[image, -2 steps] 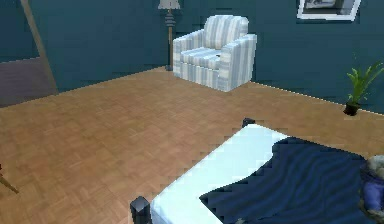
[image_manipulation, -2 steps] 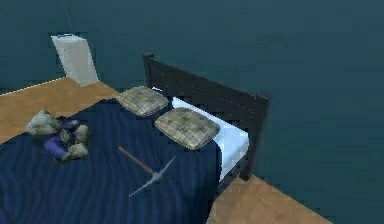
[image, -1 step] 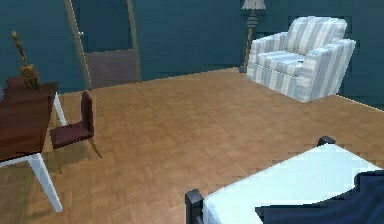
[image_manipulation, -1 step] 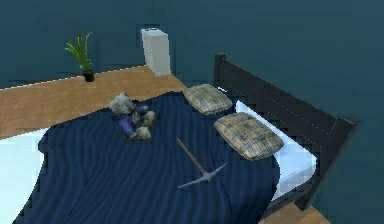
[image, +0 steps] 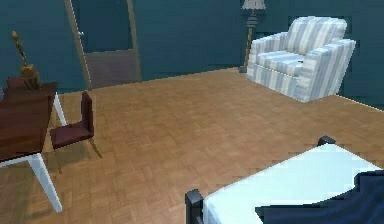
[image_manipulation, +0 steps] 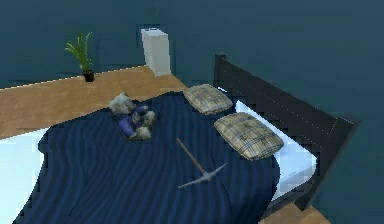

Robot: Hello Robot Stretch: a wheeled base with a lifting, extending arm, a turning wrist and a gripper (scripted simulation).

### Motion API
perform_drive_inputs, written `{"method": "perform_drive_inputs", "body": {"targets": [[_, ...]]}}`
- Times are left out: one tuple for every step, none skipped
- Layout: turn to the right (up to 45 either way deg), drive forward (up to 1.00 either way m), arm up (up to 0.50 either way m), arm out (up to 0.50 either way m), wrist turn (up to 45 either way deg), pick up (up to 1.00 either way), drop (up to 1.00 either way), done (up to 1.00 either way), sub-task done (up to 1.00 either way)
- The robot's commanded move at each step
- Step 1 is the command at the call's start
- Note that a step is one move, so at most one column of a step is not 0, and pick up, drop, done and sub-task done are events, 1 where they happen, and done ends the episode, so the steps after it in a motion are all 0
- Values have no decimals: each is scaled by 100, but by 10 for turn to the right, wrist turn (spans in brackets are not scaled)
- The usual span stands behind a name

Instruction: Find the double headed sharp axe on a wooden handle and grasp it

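Axe: a thin handle with a crosswise head, the axe lies flat on the dark blue blanket, lower middle of the arm side view, apart from the pillows.
Claw: whether it is spread or pressed together cannot be told.
Bed: the dark-framed bed spans the arm side view's centre and right.
Pillows: two plaid pillows lie by the headboard.
Soft toy: a grey-brown heap sits on the blanket, left of centre.
Far corner: a potted plant and a white box stand upper left.
Forward view: a striped armchair stands upper right, a door upper left, and a dark wooden counter with a chair at the left.
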Motion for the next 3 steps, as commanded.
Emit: {"method": "perform_drive_inputs", "body": {"targets": [[0, 0, 12, 0, 0, 0, 0, 0, 0], [0, 0, 0, 36, 0, 0, 0, 0, 0], [0, 0, 0, 0, 450, 0, 0, 0, 0]]}}
